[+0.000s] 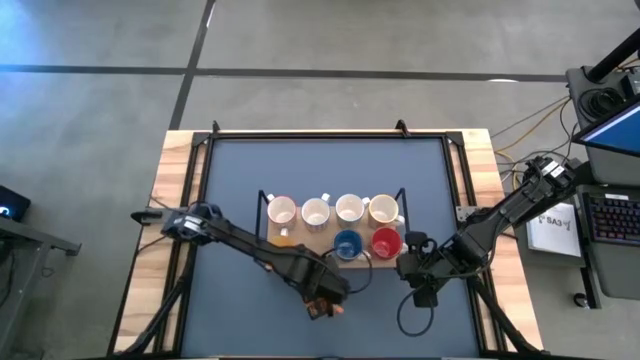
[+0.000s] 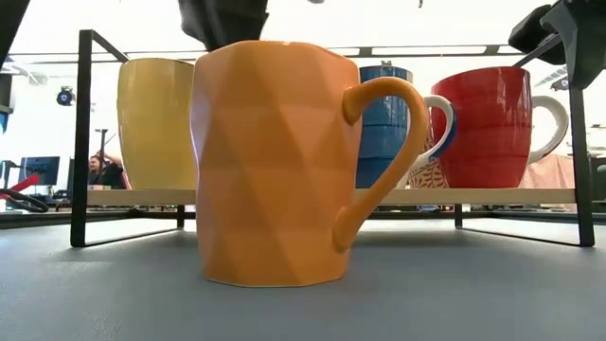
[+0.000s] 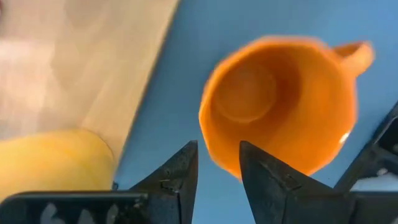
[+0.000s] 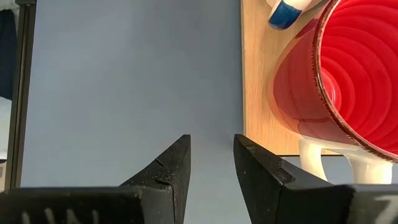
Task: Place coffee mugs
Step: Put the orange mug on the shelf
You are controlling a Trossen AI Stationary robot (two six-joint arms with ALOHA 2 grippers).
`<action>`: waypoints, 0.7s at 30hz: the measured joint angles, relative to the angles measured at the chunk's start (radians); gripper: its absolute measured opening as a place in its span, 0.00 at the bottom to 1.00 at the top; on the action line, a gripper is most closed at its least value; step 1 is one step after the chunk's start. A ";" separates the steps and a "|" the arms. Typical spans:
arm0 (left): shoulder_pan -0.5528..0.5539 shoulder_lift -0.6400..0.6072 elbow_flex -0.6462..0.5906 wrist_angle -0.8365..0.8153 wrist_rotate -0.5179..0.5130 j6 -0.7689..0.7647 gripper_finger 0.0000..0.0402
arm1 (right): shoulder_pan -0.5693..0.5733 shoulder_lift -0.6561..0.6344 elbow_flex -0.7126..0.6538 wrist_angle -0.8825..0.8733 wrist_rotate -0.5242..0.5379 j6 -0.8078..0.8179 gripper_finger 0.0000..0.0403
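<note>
In the high view, four pale mugs (image 1: 332, 211) are being carried in a row on a wooden rack (image 1: 318, 243) at the middle of the dark worktop (image 1: 240, 180), with a blue mug (image 1: 347, 244) and a red mug (image 1: 386, 242) standing in front of them; the left gripper (image 1: 322, 303) is being held over an orange mug (image 1: 325, 307) on the worktop just in front of the rack, while the right gripper (image 1: 412, 262) is being kept just beside the red mug. In the low view, the faceted orange mug (image 2: 284, 161) is being shown upright on the grey worktop, with a yellow-orange mug (image 2: 156, 121), the blue mug (image 2: 383, 123) and the red mug (image 2: 492, 114) on the rack behind. In the left wrist view, the left gripper (image 3: 217, 163) is being held narrowly open above the orange mug (image 3: 280, 102), gripping nothing. In the right wrist view, the right gripper (image 4: 211, 155) is likewise being held slightly apart, empty, near the red mug (image 4: 348, 81).
</note>
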 joint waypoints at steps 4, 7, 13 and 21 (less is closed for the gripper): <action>-0.005 0.000 -0.043 0.003 0.002 0.022 0.25 | 0.000 0.000 0.000 0.001 0.000 -0.001 0.28; -0.004 0.000 -0.066 0.038 0.000 0.052 0.25 | 0.000 0.000 0.000 0.002 0.000 0.001 0.28; -0.003 0.001 -0.100 0.100 -0.001 0.120 0.22 | 0.000 0.000 0.000 0.005 0.000 0.002 0.28; 0.004 0.002 -0.112 0.107 0.012 0.139 0.03 | 0.000 0.000 0.000 0.006 0.000 0.002 0.28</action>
